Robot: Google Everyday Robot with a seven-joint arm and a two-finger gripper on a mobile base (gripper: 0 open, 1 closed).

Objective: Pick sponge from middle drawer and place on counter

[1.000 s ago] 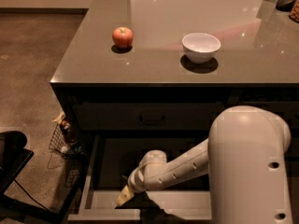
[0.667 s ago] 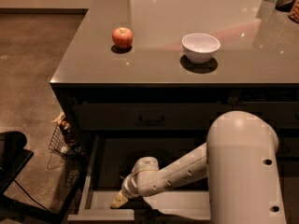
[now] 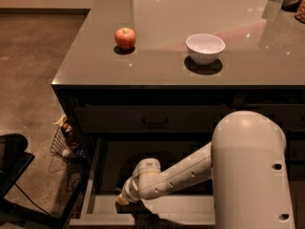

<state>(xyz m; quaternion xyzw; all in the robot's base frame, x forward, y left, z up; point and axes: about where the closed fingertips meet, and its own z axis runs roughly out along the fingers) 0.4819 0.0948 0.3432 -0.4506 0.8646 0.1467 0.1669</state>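
The middle drawer stands pulled open below the counter, with a dark inside and lighter grey walls. My white arm reaches down into it from the lower right. My gripper is low inside the drawer, at its front left, close to the front panel. The sponge does not show; the arm and the drawer's shadow hide that part of the floor.
A red apple and a white bowl sit on the counter. A closed drawer front with a dark bar handle is above the open drawer. A wire basket and a black object stand on the floor at the left.
The wrist and gripper have shifted a little left inside the drawer, toward its front left corner. The apple and bowl have not moved.
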